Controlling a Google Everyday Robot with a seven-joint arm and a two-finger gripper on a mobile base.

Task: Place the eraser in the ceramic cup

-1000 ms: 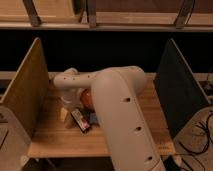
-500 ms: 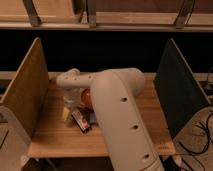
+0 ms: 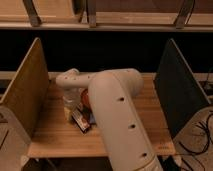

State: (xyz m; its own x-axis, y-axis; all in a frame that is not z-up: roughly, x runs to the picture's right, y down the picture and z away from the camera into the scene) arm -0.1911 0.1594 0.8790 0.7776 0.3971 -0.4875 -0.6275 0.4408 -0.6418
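The eraser (image 3: 80,120) lies on the counter (image 3: 55,136) just beside the claw (image 3: 70,106), on its near-right side, with its long axis slanting diagonally; I cannot tell whether the claw is clenched.

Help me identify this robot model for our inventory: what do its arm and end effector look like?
The arm is a thick, rounded, cream-white tube with smooth shells, bulbous joints and a few small dark holes along its side. No cables or markings show. The end effector, at the arm's far end over the left part of the light wooden table, looks pale and slimmer.
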